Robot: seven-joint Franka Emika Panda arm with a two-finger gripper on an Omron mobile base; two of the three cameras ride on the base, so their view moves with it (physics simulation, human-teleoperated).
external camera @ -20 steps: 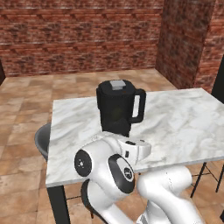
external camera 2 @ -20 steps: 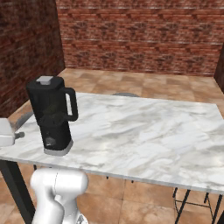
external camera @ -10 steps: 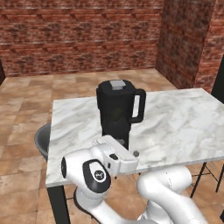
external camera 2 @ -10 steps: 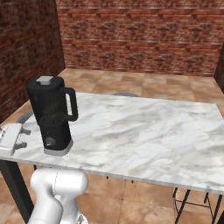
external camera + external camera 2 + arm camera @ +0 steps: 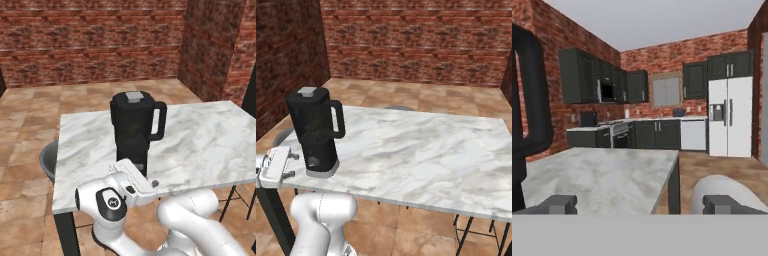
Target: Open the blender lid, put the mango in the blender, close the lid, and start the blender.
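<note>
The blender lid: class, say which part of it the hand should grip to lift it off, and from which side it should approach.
Grip the blender lid by its raised light grey cap, coming straight down from above. The lid lies flat on top of the upright blender, and the small square cap probably suits two fingers. The open hand sits low beside the base, so it must rise first.

The blender (image 5: 527, 115) is cut off by the hand view's left edge, showing just part of its handle and body. In the left base view the arm hides the blender's base but not the button.
</note>
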